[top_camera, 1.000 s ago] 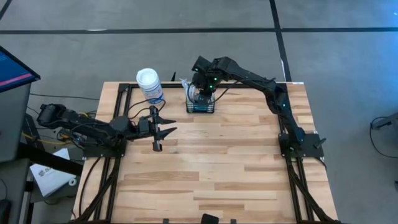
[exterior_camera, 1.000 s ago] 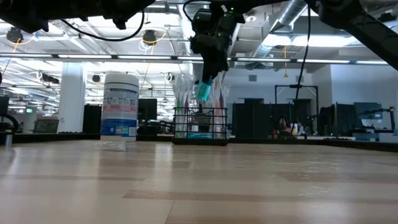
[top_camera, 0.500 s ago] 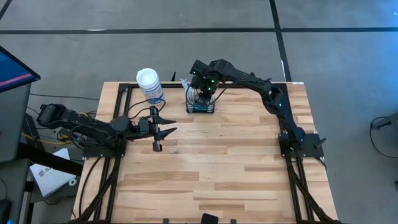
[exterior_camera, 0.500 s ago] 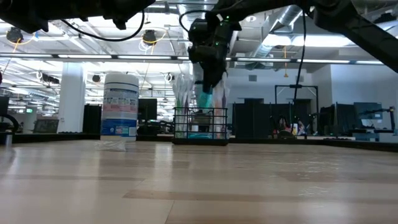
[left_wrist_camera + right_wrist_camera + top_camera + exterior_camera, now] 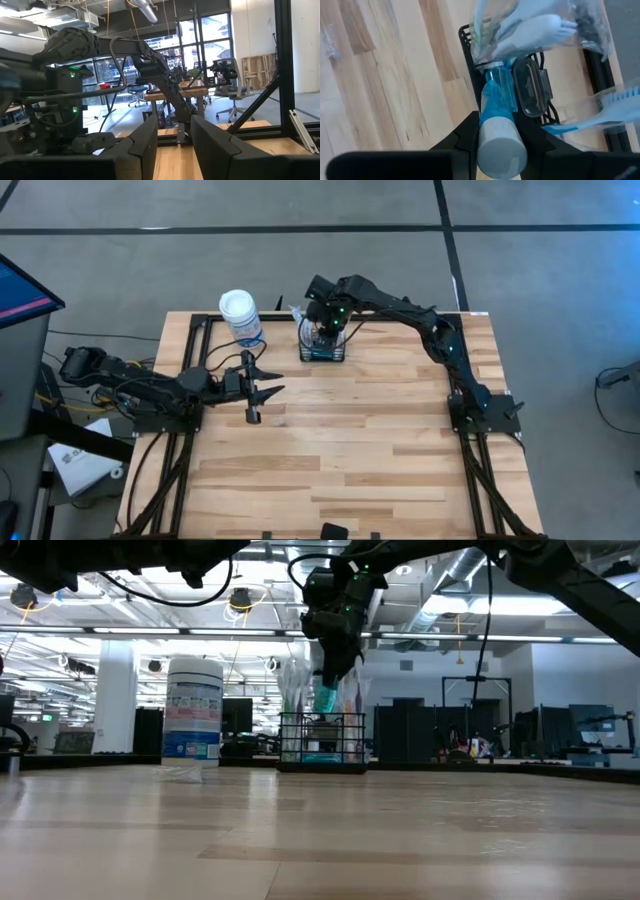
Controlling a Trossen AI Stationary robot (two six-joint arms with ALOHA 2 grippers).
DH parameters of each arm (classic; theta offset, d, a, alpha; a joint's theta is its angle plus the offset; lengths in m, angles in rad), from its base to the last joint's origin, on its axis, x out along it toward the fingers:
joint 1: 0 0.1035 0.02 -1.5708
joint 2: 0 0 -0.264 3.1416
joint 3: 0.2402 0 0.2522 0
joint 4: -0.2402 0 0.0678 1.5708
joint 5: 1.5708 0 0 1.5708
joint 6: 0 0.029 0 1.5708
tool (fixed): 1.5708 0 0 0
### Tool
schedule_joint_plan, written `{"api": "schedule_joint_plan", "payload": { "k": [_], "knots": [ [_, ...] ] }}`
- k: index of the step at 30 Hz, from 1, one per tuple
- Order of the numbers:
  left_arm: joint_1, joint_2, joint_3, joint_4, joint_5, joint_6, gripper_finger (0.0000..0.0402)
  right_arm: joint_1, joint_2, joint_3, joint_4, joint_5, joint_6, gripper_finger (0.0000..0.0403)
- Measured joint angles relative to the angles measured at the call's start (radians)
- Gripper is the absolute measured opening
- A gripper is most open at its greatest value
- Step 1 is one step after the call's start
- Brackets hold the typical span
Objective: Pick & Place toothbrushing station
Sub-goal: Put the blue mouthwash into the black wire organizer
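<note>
Your right gripper point(image 5: 501, 131) clamps a teal tube point(image 5: 499, 125) over the black mesh basket point(image 5: 323, 346), upper centre — left gripper point(image 5: 262, 392) idles mid-left, fingers parted, empty.

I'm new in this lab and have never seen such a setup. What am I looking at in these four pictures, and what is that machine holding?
These are two dark robot arms bolted to a wooden table. One picture looks straight down from above, one looks level across the tabletop, and two come from cameras on the arms' wrists. At the table's far edge stand a white-lidded canister and a small black wire basket that holds wrapped toothbrushes. The right gripper is above the basket, its two fingers shut on a teal tube with a white cap, end down into the basket. The left gripper waits over the table's left side, open and holding nothing.
</note>
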Motion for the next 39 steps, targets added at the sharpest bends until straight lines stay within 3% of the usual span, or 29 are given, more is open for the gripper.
{"api": "schedule_joint_plan", "payload": {
  "k": [19,39],
  "knots": [
    [0.0,0.0,0.0,-0.007,0.0,0.0,0.0112,0.005,-0.002,-0.128,0.073,0.003,0.011,0.0081],
    [0.0,0.0,0.0,-0.01,-0.002,0.0,0.0112,0.012,-0.002,-0.108,0.074,0.002,0.029,0.0081]
  ]
}}
